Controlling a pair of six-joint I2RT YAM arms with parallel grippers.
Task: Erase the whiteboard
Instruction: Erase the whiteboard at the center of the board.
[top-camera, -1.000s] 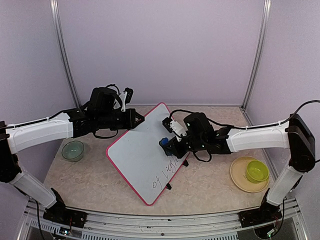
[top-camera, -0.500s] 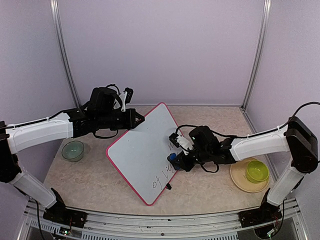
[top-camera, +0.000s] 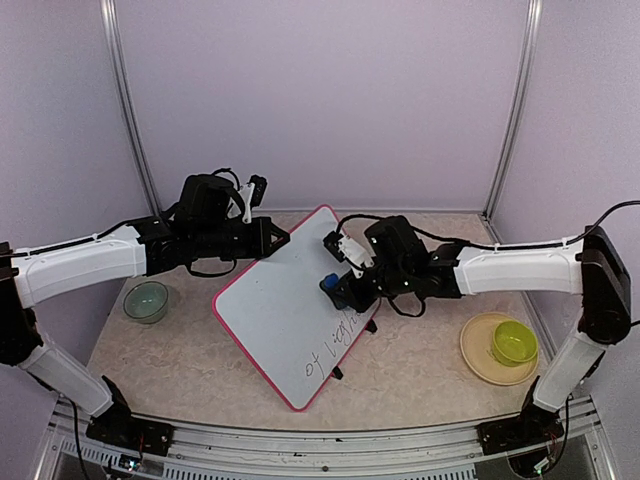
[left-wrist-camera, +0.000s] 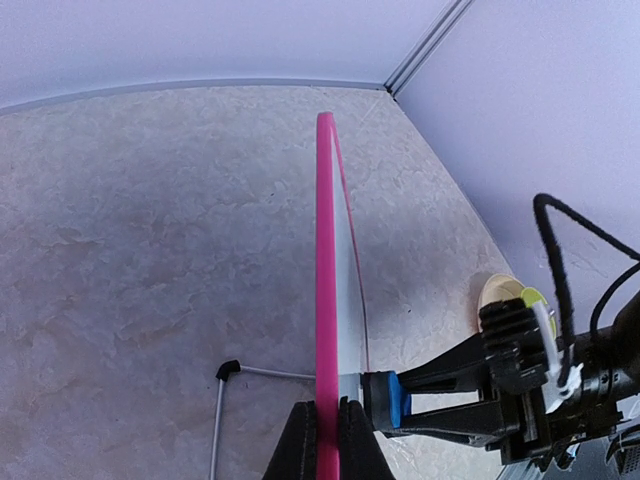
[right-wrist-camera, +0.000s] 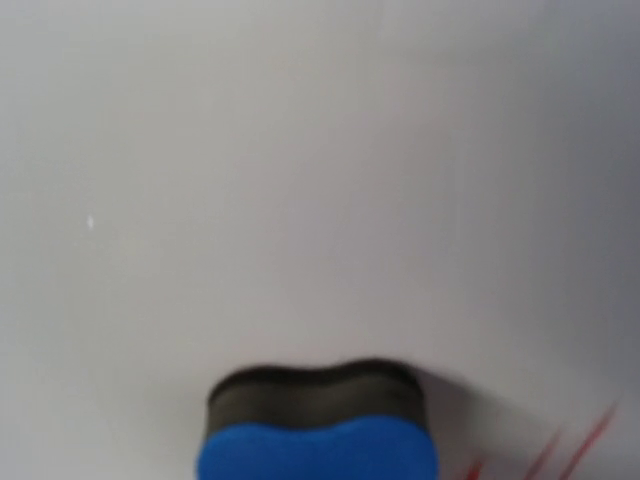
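The left gripper (left-wrist-camera: 322, 442) clamps the pink rim of the whiteboard (top-camera: 275, 310); the right gripper (top-camera: 340, 290) grips a blue eraser (right-wrist-camera: 318, 445) pressed to its face. Dark handwriting (top-camera: 325, 355) sits just beside the eraser.

The large white rectangular board with a pink rim (top-camera: 275, 310) bears dark handwriting (top-camera: 322, 357) along its near right edge, too small to read with certainty.

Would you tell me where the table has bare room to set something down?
Bare tabletop lies between the glass bowl and the whiteboard, and between whiteboard and yellow plate in front. The left arm and right arm crowd the middle.
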